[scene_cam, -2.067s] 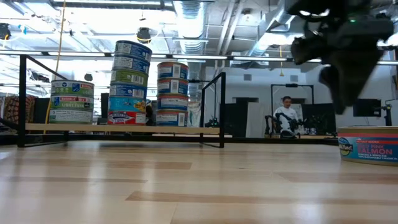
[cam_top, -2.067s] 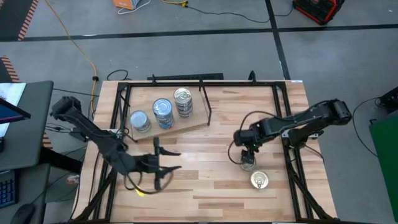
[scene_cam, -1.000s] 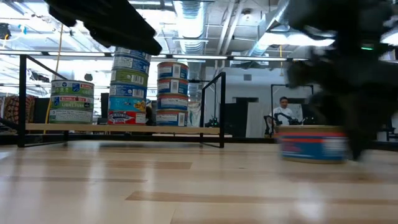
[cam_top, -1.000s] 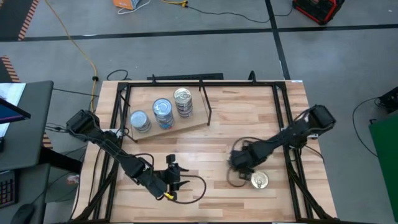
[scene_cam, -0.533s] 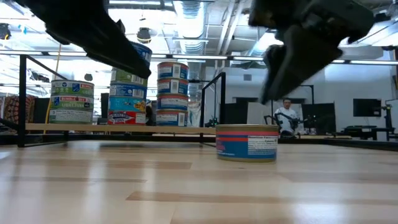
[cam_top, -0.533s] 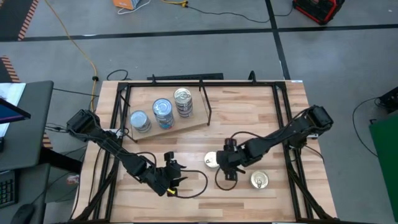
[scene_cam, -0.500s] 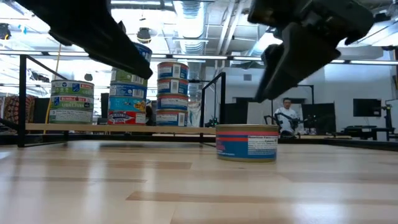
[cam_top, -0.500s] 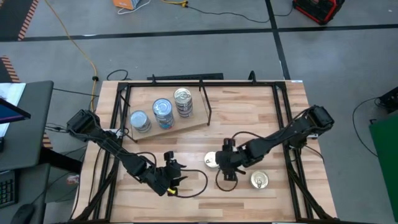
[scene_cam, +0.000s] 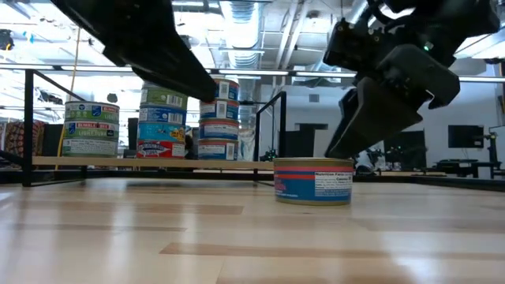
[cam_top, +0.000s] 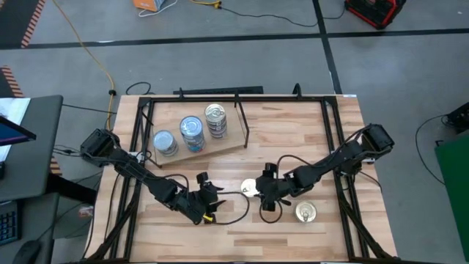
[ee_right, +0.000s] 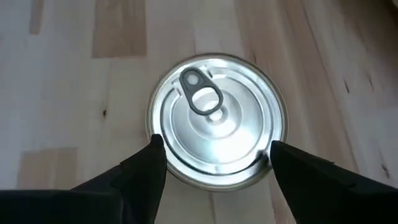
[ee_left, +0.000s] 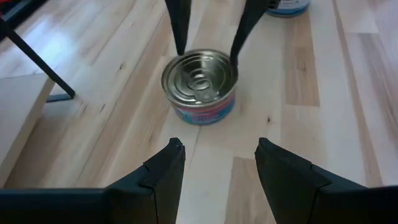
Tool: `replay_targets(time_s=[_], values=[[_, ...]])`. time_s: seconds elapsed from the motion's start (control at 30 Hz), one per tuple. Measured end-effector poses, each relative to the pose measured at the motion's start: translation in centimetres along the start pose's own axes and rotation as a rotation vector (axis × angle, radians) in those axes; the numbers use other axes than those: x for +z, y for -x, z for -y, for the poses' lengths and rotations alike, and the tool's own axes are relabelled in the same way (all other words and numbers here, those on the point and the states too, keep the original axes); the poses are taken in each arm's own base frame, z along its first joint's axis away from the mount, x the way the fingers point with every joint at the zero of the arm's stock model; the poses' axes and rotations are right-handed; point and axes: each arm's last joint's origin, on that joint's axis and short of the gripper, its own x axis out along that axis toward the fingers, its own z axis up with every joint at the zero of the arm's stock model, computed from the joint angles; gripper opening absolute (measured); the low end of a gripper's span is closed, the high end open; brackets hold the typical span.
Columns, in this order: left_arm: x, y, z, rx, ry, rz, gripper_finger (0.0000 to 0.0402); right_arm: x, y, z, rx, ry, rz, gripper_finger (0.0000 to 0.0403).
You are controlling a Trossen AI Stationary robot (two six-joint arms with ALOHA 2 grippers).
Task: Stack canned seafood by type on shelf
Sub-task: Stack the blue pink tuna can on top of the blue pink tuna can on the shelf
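A blue-and-red tin of canned seafood [cam_top: 249, 189] with a silver pull-tab lid stands flat on the tabletop near its middle. My right gripper [ee_right: 214, 142] slants down over it from the table's right. Its open fingers stand at either side of the rim, on the side toward that arm. My left gripper [ee_left: 219, 155] is open and holds nothing. It stays a short way to the tin's left and points at the tin [ee_left: 200, 84]. On the shelf [cam_top: 229, 145] at the far left stand three stacks of tins [cam_top: 192, 132]. A gold-lidded tin [cam_top: 305, 213] stands near the front right. My right gripper's fingertips [ee_right: 155, 142] stand at the tin's rim [ee_right: 163, 163] on two opposite sides, slanting down from the table's right. I cannot tell whether they touch it. The tin rests flat on the table, lid up.
A black metal frame [cam_top: 136, 147] runs along the table's left, far and right sides. The shelf has black rod uprights [scene_cam: 282, 138]. Arm cables loop over the wood in front of both grippers [cam_top: 229, 214]. Bare wood lies between the shelf and the tin.
My right gripper has slid the tin along the table toward the left, to the middle. It has tipped from pointing straight down to slanting. The tin has stood still for the last half second. My left gripper has moved right, toward the tin.
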Motion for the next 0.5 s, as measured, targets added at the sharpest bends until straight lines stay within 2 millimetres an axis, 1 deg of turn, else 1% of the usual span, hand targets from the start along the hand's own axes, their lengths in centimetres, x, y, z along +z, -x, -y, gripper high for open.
replay_targets(time_s=[0.2, 0.4, 0.5], values=[[0.3, -0.5, -0.5, -0.030, 0.010, -0.014, 0.0190, -1.2, -0.2, 0.0, 0.000, -0.041, -0.007, 0.0292], [0.6, -0.7, -0.6, -0.062, 0.011, -0.010, 0.0190, -2.1, 0.1, -0.9, 0.009, -0.058, -0.003, 0.0286], [0.6, -0.7, -0.5, -0.065, 0.003, -0.010, 0.0190, -2.9, 0.3, -1.6, -0.003, -0.058, 0.019, 0.0286]])
